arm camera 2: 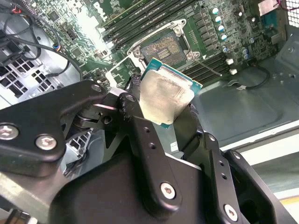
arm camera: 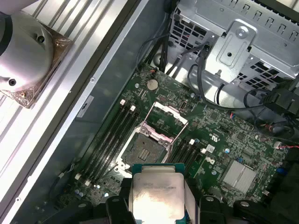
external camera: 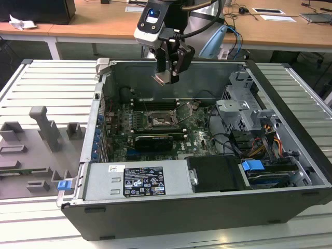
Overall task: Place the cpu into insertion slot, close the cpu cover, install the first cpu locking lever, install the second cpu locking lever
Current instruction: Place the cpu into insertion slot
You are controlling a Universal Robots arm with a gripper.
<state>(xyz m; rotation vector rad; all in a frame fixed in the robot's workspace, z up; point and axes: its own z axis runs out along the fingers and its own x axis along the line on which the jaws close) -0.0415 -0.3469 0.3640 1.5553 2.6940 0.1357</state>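
One cpu (arm camera 2: 166,95), clamped in end effector (arm camera 2: 161,114)

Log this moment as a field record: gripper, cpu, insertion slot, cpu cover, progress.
gripper: shut on the cpu
cpu: gripped by its edges, metal top showing, held above the open computer case
insertion slot: empty, contacts exposed
cpu cover: open, lifted off the slot
progress: cpu not yet seated in the slot
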